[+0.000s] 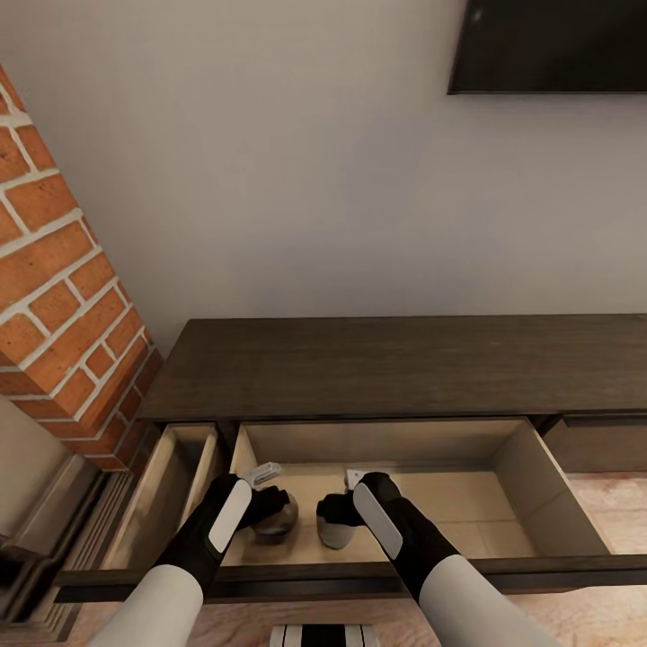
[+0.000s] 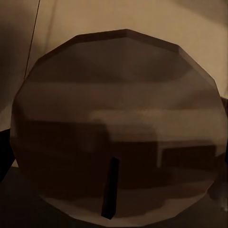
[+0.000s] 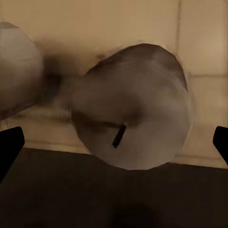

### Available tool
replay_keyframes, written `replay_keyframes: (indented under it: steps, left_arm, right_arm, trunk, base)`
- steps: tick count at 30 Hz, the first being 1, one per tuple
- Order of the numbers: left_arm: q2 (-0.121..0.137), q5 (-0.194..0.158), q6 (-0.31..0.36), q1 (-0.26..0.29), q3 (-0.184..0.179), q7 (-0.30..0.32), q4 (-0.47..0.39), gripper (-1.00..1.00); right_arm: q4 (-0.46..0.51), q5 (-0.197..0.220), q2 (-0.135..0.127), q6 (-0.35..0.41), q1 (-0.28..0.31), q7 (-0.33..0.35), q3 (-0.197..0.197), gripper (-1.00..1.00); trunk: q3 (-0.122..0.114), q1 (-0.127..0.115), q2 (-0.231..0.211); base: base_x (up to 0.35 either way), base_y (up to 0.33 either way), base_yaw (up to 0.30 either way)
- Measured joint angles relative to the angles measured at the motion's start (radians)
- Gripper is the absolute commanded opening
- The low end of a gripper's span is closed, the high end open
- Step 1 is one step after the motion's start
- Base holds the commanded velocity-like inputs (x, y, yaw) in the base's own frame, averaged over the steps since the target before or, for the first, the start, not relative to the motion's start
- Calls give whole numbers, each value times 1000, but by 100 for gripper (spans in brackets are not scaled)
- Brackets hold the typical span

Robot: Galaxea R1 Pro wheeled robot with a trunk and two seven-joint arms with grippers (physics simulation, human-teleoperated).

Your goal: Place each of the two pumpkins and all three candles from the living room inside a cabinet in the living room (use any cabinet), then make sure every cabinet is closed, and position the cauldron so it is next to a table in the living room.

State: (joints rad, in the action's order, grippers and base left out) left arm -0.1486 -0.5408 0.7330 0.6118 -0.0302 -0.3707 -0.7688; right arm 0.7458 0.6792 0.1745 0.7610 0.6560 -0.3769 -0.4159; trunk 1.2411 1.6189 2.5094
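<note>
From the head camera I am looking down into the cabinet (image 1: 395, 368), its wide drawer (image 1: 539, 476) pulled out toward me, with a narrower open compartment (image 1: 171, 485) at about nine o'clock of it beside the brick fireplace (image 1: 63, 305). Both my arms reach into the wide drawer. Two candles stand on its pale floor, near the front at roughly eight o'clock from the drawer's middle: the left candle (image 1: 274, 519) sits just under my left gripper (image 1: 265, 476), and the right candle (image 1: 337, 532) just under my right gripper (image 1: 355, 481). The black wrists cover most of each candle, so I see only a rounded grey-brown sliver of either, and I cannot tell whether the two touch. On the left wrist camera, the left candle (image 2: 118, 128) is so close that it spreads almost edge to edge, dim and shaded, its dark wick (image 2: 110, 187) the one sharp detail; a black fingertip shows at either edge there, so the left jaws are spread apart, and in the head view only a white piece shows above the wrist. On the right wrist camera, the right candle (image 3: 137, 107) appears tilted in the picture, wick (image 3: 118, 135) toward me, with the other candle (image 3: 16, 71) cut off at the frame's edge; the two black fingertips (image 3: 9, 147) sit far out at opposite edges, clear of the candle, so the right jaws are spread apart. A dark screen (image 1: 548, 45) is cropped at one o'clock.
</note>
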Motion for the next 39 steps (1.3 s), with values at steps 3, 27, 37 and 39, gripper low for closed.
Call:
replay_keyframes:
  steps: [3, 27, 37, 39]
  left_arm:
    - [0, -1, 0, 0, 0, 0, 0, 100]
    - [1, -4, 3, 0, 1, 0, -2, 100]
    - [1, -13, -22, -1, -1, -1, -10, 100]
    - [-1, -11, -60, -2, -3, -1, -21, 100]
  right_arm:
    - [0, 0, 0, 0, 0, 0, 0, 100]
    - [0, 0, 0, 0, 0, 0, 0, 100]
    - [0, 0, 0, 0, 0, 0, -1, 100]
    - [0, 0, 0, 0, 0, 0, -1, 100]
  trunk:
    - [0, 0, 0]
    - [-31, -4, -2]
    - [-31, -3, -2]
    - [-31, -3, -2]
  base:
    - [0, 0, 0]
    - [0, 0, 0]
    - [0, 0, 0]
    - [0, 0, 0]
